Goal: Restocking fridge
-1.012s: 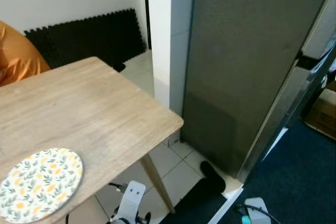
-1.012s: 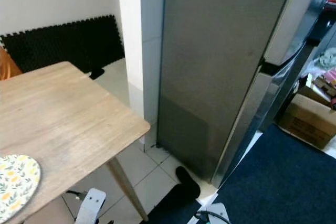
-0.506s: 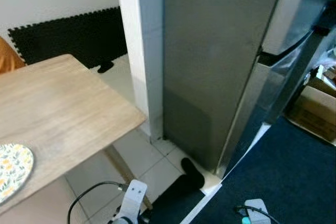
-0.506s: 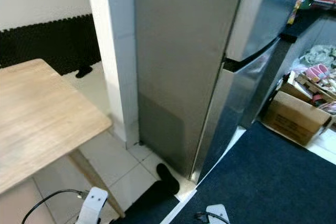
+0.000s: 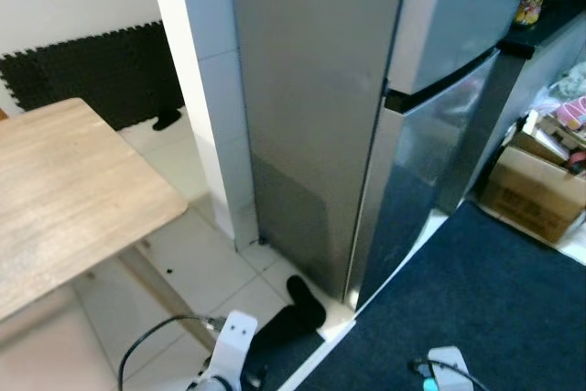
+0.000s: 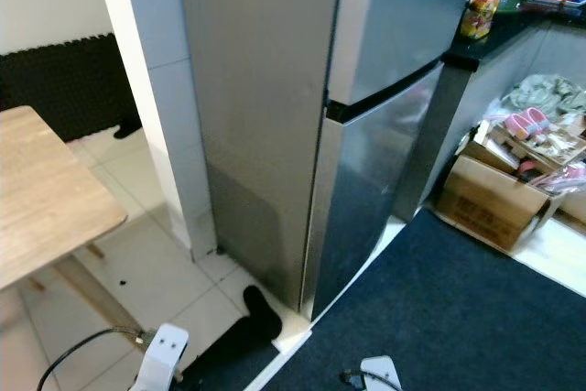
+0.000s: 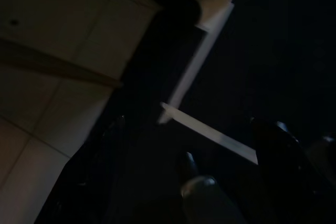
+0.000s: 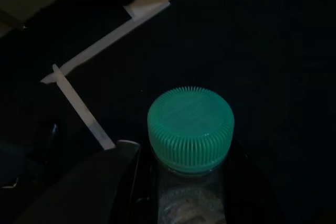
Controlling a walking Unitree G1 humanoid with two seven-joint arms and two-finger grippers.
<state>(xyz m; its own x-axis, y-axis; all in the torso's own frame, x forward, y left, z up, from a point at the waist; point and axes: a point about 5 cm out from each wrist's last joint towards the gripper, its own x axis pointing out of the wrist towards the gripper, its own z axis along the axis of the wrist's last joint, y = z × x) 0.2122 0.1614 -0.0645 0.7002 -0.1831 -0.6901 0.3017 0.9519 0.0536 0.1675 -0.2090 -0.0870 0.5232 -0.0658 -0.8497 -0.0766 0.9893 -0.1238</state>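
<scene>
While my right gripper [image 8: 184,182] hangs low over the dark rug [image 6: 458,318], clamped on a green-capped bottle [image 8: 190,129], and I can't tell the left gripper's [image 7: 199,192] state, the closed fridge [image 6: 302,116] stands ahead.

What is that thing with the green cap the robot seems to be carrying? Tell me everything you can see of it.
It is a bottle seen from above by the camera on the right wrist. Its cap is round, green and ribbed around the edge, screwed on. Below the cap, a bit of clear neck shows, looking like plastic; the rest is hidden in shadow. It stands upright between the dark fingers of the right tool, which press against its sides, above the dark blue carpet.
</scene>
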